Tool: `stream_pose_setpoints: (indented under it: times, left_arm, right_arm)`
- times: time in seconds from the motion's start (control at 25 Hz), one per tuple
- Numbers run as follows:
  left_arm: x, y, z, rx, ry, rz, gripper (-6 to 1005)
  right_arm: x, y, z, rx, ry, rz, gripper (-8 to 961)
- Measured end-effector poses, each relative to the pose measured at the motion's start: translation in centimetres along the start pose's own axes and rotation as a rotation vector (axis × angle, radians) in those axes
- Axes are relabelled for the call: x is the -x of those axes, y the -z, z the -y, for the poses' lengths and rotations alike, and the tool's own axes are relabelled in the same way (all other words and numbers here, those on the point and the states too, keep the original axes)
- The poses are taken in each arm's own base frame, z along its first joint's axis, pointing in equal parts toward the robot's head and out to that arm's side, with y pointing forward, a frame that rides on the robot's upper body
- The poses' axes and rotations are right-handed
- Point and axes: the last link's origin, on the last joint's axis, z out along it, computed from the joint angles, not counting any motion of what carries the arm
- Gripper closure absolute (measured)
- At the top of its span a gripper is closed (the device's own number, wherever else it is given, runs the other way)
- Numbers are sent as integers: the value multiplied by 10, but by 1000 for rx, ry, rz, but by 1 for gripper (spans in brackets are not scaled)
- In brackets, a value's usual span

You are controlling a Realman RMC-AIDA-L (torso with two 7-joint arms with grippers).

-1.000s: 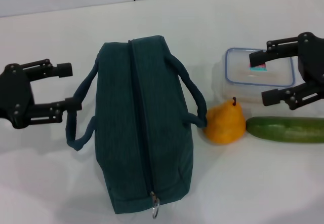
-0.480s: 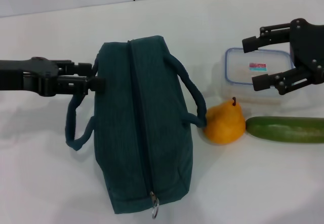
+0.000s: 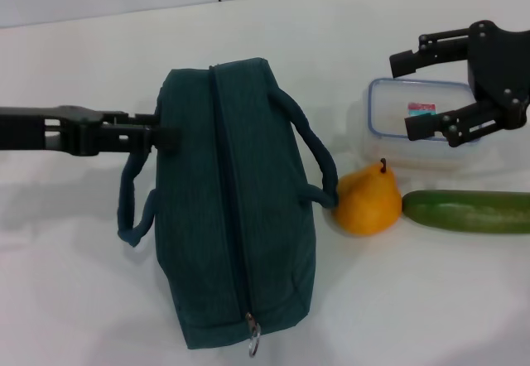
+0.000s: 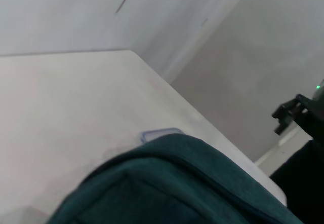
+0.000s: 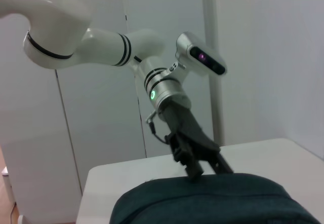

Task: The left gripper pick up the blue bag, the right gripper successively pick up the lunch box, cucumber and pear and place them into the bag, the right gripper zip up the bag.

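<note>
The left claw (image 3: 166, 134) reaches sideways against the blue bag (image 3: 232, 209) lying on the bench (image 3: 431, 300) (grip unclear), while the right claw (image 3: 406, 89) hangs open and empty over the lunch box (image 3: 389, 130).

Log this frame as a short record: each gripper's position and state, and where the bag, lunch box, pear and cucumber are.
left gripper: at the bag's left side by the handle; grip unclear
right gripper: open, above the lunch box
blue bag: on the table, zipper closed
lunch box: on the table, lid on
pear: touching the bag's right handle
cucumber: lying right of the pear
</note>
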Motion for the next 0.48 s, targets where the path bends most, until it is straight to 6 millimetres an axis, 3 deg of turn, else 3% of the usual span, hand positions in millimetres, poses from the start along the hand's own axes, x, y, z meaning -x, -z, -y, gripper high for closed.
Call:
stream_pose_setpoints:
  times: [0.48]
  left_arm:
    - [6,-6,1,29,0,5,246]
  right_arm:
    - [-1,-6,3,-32,1,25,132]
